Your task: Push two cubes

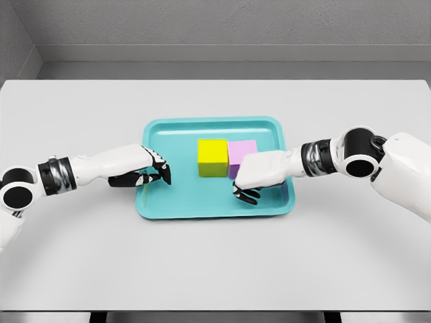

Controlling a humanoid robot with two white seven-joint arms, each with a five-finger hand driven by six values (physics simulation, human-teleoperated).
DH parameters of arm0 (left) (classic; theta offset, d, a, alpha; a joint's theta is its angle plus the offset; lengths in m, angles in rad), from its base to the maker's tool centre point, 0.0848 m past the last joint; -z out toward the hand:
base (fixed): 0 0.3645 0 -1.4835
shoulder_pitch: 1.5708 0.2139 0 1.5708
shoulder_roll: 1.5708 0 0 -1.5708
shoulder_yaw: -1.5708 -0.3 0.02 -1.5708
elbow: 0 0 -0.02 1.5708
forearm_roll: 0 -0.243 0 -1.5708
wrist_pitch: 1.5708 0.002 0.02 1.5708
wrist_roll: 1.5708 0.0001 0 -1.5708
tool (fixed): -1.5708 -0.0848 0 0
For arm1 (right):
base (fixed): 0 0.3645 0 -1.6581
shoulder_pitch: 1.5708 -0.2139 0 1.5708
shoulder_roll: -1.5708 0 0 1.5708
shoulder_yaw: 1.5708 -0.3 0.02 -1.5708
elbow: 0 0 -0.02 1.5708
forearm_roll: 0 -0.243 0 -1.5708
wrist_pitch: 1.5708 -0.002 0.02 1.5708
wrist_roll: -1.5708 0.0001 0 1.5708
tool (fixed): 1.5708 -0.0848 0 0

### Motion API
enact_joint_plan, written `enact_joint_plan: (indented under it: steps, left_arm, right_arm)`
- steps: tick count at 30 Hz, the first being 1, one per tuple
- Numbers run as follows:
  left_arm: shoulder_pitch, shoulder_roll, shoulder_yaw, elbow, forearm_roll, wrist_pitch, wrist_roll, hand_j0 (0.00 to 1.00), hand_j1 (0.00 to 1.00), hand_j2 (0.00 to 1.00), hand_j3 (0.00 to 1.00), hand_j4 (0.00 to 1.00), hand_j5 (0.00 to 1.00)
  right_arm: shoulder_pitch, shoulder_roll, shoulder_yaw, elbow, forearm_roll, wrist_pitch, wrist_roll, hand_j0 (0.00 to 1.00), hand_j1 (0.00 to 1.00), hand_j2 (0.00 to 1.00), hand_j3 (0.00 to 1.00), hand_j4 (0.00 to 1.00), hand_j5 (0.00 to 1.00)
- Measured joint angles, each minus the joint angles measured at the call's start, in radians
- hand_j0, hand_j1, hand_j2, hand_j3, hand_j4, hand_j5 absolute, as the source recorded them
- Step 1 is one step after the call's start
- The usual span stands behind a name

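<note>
A teal tray (156, 205) lies on the grey table (215, 269), its long axis running left to right across the view. Two cubes sit in the tray's middle, side by side along that same axis: the yellow cube (213, 157) on the left and the pink cube (241, 152) on the right, with adjacent faces touching. Both cubes sit flat, their edges roughly parallel to the tray rim.

The left hand (143, 169) enters from the left and rests over the tray's left rim, fingers curled downward and holding nothing; it is apart from the yellow cube. The right hand (259, 173) enters from the right, covers the pink cube's lower right corner, and lies against that cube, fingers curled under and grasping nothing. Its dark fingertips (245, 195) point toward the tray floor.
</note>
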Motion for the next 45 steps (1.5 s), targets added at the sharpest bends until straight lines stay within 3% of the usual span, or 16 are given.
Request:
enact_joint_plan:
  steps: [5,11,18,26,36,45]
  left_arm:
    - [0.000,0.000,0.000,0.000,0.000,0.000,0.000,0.45,0.45,0.45,0.45,0.45,0.45]
    - [0.000,0.003,0.000,0.000,0.000,0.000,0.000,0.45,0.45,0.45,0.45,0.45,0.45]
    - [0.000,0.010,0.000,0.000,0.000,0.000,0.000,0.45,0.45,0.45,0.45,0.45,0.45]
    - [-0.002,0.009,-0.002,0.004,0.001,0.000,0.000,0.45,0.45,0.45,0.45,0.45,0.45]
    - [0.002,0.028,-0.001,0.002,0.015,0.000,0.000,0.45,0.45,0.45,0.45,0.45,0.45]
    - [-0.005,0.044,0.002,0.012,0.031,0.000,0.000,0.45,0.45,0.45,0.45,0.45,0.45]
  right_arm:
    - [0.006,0.003,0.001,-0.005,0.005,-0.001,0.000,0.10,0.10,0.10,0.10,0.10,0.10]
    - [0.005,-0.004,0.001,-0.070,0.007,-0.002,0.000,0.10,0.10,0.10,0.10,0.10,0.10]
    - [0.002,-0.090,-0.049,-0.102,0.007,-0.002,0.000,0.10,0.10,0.10,0.10,0.10,0.10]
    - [-0.023,-0.129,-0.099,-0.030,0.143,-0.002,0.000,0.10,0.10,0.10,0.10,0.10,0.10]
    - [-0.021,-0.060,-0.078,0.077,0.215,-0.002,0.000,0.10,0.10,0.10,0.10,0.10,0.10]
    - [-0.021,-0.027,-0.074,0.099,0.259,-0.001,-0.007,0.10,0.10,0.10,0.10,0.10,0.10]
